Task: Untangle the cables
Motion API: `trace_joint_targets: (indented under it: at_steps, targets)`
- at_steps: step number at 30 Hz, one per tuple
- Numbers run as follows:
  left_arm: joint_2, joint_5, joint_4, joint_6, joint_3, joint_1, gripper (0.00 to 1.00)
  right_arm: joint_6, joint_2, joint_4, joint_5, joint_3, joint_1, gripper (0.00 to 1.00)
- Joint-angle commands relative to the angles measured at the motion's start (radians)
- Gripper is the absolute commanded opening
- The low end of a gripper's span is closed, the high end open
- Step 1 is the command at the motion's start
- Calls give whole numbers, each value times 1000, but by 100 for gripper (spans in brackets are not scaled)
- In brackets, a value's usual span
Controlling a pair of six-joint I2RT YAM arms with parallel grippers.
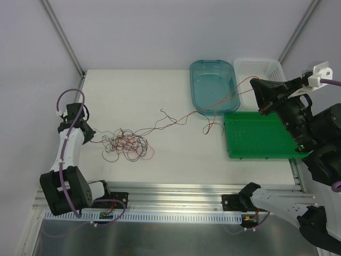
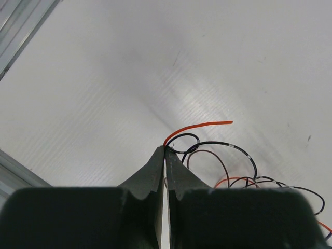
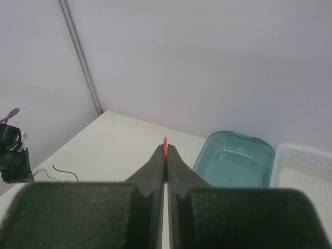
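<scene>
The cables (image 1: 125,145) lie as a knot of thin orange-red and black loops on the white table, left of centre. Loose strands trail right from it toward the teal bin. My left gripper (image 1: 91,137) sits at the knot's left edge. In the left wrist view that gripper (image 2: 165,149) is shut on an orange strand (image 2: 199,125) and a black loop (image 2: 228,145) at its tips. My right gripper (image 1: 256,81) is raised at the far right, and one orange strand (image 1: 234,92) climbs to it over the bin. In the right wrist view the right gripper (image 3: 165,148) is shut on that orange end (image 3: 165,141).
A teal bin (image 1: 214,88) and a white basket (image 1: 258,72) stand at the back right. A green tray (image 1: 261,136) lies in front of them. An aluminium rail (image 1: 176,192) runs along the near edge. Grey walls close in the back and sides.
</scene>
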Motion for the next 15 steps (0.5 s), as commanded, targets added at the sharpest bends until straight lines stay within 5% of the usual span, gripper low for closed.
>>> trace_joint_targets:
  at_steps: [1, 6, 12, 15]
  targets:
    - [30, 9, -7, -23, 43, 65, 0, -28, -44, 27, 76, -41, -2, 1]
    - [-36, 252, 102, 9, -7, 65, 0, 86, -34, -85, -68, -202, 1, 1]
    - [-218, 430, 200, 69, -106, -19, 0, 299, -20, 36, -125, -695, 2, 2]
    - [-284, 459, 208, 95, -139, -79, 0, 347, 47, 28, -113, -828, 2, 17]
